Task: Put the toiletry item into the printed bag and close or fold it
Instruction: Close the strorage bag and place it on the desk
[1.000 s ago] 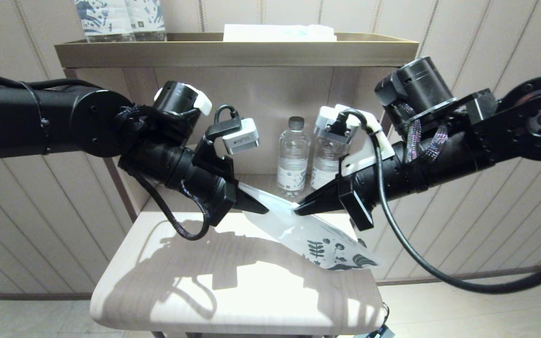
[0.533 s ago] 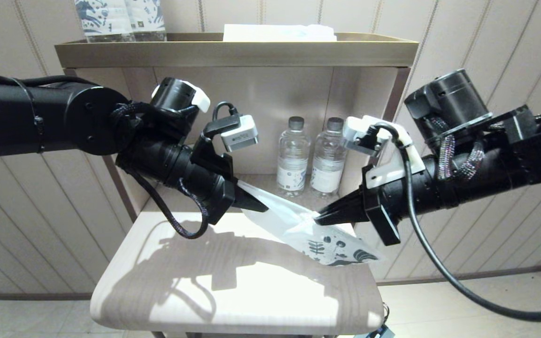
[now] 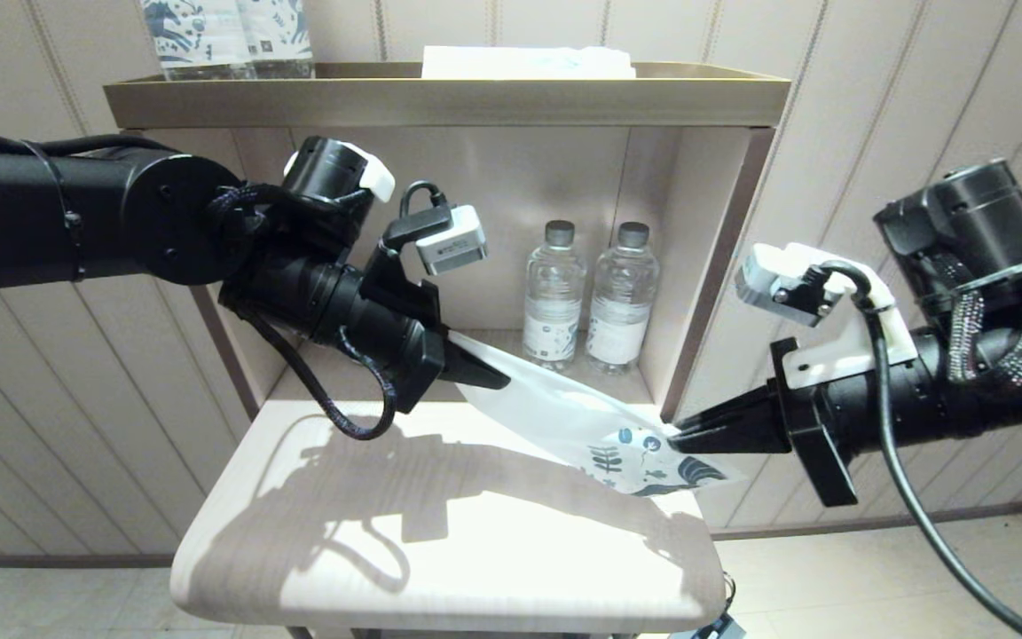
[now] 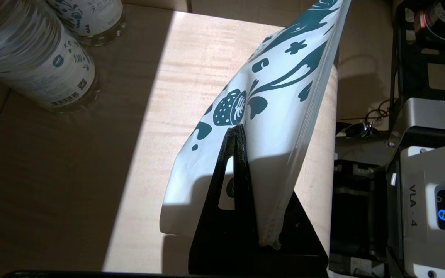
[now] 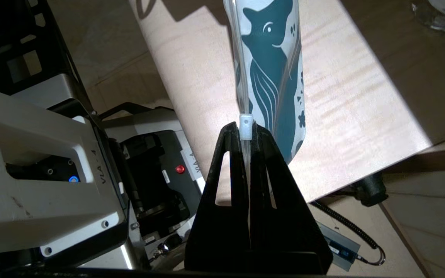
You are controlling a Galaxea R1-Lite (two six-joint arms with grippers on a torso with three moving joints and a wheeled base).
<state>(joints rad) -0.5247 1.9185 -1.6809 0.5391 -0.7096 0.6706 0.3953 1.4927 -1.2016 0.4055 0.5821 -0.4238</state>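
Observation:
The printed bag (image 3: 564, 415) hangs stretched between both grippers just above the wooden table (image 3: 440, 550), white end to the left and blue-printed end to the right. My left gripper (image 3: 498, 380) is shut on the bag's white end, and the left wrist view shows the bag (image 4: 284, 116) pinched edge-on in that gripper (image 4: 238, 129). My right gripper (image 3: 675, 435) is shut at the printed end. There the right wrist view shows it (image 5: 246, 130) clamped on the small white slider (image 5: 246, 124) on the bag's edge (image 5: 272, 69). No toiletry item shows.
Two clear water bottles (image 3: 554, 297) (image 3: 622, 297) stand in the shelf niche behind the bag. Printed bottles (image 3: 227, 35) and a flat white packet (image 3: 524, 62) sit on the top shelf. The niche's side wall (image 3: 715, 266) is close to my right gripper. The robot base (image 5: 45, 154) lies below the table edge.
My right gripper has slid to the right along the bag's edge, from its middle to the printed end, pulling the bag straighter. The left gripper has kept its hold and barely moved.

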